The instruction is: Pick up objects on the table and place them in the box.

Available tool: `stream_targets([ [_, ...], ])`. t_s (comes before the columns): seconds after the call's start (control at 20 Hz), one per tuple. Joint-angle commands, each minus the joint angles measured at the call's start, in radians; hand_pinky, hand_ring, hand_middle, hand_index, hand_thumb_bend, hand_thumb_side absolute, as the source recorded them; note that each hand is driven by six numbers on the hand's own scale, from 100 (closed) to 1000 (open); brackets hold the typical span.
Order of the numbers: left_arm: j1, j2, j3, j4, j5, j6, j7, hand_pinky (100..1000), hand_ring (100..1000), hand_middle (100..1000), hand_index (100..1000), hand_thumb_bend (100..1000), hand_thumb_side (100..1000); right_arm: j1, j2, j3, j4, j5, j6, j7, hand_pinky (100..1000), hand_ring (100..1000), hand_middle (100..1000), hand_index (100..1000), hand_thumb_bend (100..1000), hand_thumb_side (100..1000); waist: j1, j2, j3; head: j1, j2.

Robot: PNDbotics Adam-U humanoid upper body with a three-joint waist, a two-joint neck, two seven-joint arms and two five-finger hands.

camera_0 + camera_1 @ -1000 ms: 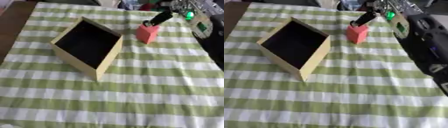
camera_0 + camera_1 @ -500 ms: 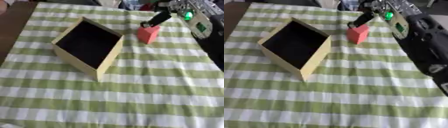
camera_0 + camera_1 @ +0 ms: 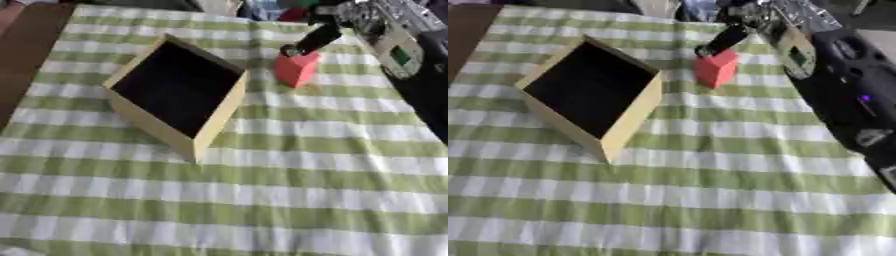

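The right hand [image 3: 325, 31] reaches in from the upper right, its black fingers [image 3: 315, 39] at the top of the red block [image 3: 296, 69]; whether they grip it cannot be told. The block sits on the checked cloth [image 3: 289, 190], right of the open box [image 3: 178, 90].

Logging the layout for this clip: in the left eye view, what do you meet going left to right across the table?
Open tan box → red block with the right hand's dark fingers at its top → the black right arm along the right edge.
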Motion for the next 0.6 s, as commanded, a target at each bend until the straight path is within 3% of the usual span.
stream_targets([
  [0.05,-0.016,0.008,0.005,-0.017,0.001,-0.002,-0.005,1000,503,480,666,108,142,-0.011,-0.002,-0.002,0.035,0.039,0.087,0.057,1000,1000,921,989,434,686,0.005,-0.016,-0.002,-0.003,-0.013],
  [0.35,-0.018,0.007,0.004,-0.017,0.002,-0.003,-0.006,1000,504,480,666,110,141,-0.001,0.018,-0.020,0.081,0.079,0.080,0.049,1000,1000,920,986,438,697,0.007,-0.015,-0.003,-0.001,-0.016],
  [0.6,-0.020,0.006,0.004,-0.017,0.002,-0.003,-0.007,1000,505,481,666,110,140,0.005,0.030,-0.032,0.102,0.060,0.089,0.047,1000,1000,916,999,369,760,0.007,-0.013,-0.002,-0.001,-0.021],
])
